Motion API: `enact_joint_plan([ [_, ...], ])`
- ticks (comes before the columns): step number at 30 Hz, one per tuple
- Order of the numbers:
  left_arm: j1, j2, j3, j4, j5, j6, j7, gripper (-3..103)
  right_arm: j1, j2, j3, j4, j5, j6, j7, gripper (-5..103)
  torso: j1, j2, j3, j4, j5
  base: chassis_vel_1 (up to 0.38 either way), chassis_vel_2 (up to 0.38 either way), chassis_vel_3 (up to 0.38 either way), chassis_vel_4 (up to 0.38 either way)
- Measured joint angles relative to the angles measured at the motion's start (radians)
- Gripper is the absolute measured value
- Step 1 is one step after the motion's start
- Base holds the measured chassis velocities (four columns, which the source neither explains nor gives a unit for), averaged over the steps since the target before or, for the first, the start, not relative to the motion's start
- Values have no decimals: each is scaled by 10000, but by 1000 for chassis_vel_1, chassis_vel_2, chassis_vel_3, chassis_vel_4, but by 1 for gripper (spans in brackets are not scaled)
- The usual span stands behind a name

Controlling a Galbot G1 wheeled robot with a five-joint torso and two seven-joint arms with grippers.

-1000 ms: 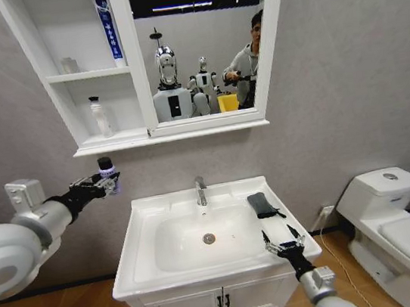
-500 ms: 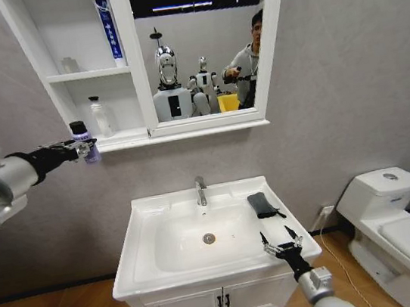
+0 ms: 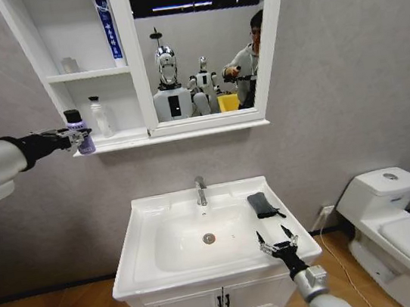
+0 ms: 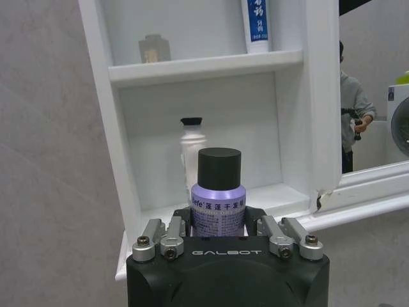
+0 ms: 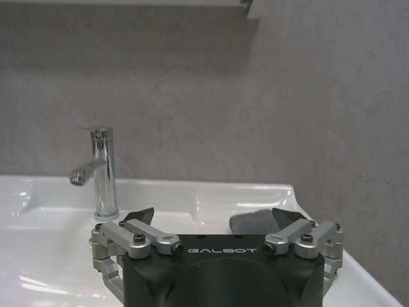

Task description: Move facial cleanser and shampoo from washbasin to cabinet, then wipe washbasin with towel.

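Up at about ten o'clock in the head view, the left claw (image 3: 73, 135) pinches a lavender bottle with a black cap (image 3: 80, 132), upright, at the left outer edge of the cabinet (image 3: 54, 87), level with its bottom shelf. In the left wrist view the bottle (image 4: 219, 192) sits between the fingers, facing the lower compartment, where a white bottle with a black cap (image 4: 192, 152) stands near the back. A blue tube (image 3: 107, 26) stands on the shelf above. Down at five o'clock, the right claw (image 3: 276, 243) hovers spread over the front right rim of the washbasin (image 3: 145, 242). The dark towel (image 3: 263, 205) lies on the right rim, beyond the claw, right of the chrome tap (image 3: 201, 191).
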Motion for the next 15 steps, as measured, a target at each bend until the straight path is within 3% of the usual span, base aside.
enact_joint_plan([
  [5, 46, -383, 89, -21, 239, 36, -134, 43, -29, -238, 60, 785, 145, -227, -59, 100, 0, 0, -1, 3, 10, 0, 0, 0, 0],
  [6, 25, -642, 302, -2, 614, -35, -99, 43, -202, -300, 49, 1029, 183, -307, -59, 100, 0, 0, -1, 5, 11, 0, 0, 0, 0],
  [8, -304, -1390, 1137, 60, 1641, -153, 64, 43, -819, -300, 98, 1513, 248, -337, -52, 100, 0, 0, 0, 2, 8, 0, 0, 0, 0],
  [9, -304, -1390, 1137, 60, 1641, -153, 64, 43, -819, -300, 98, 1513, 248, -337, -52, 100, 0, 0, 0, 2, 8, 0, 0, 0, 0],
  [11, -931, -2390, 2376, 82, 2624, -141, 189, 43, -1442, -182, 243, 1846, 236, -289, -25, 100, -1, 1, -1, -5, 3, 0, 0, 0, 0],
  [12, -931, -2390, 2376, 82, 2624, -141, 189, 43, -1442, -182, 243, 1846, 236, -289, -25, 100, -1, 1, -1, -5, 3, 0, 0, 0, 0],
  [14, -1829, -3738, 3974, 260, 3676, -23, 285, 43, -1727, -68, 394, 1865, 88, -184, 41, 100, -1, 2, -1, -4, 0, 0, 0, 0, 0],
  [15, -1829, -3738, 3974, 260, 3676, -23, 285, 43, -1727, -68, 394, 1865, 88, -184, 41, 100, -1, 2, -1, -4, 0, 0, 0, 0, 0],
])
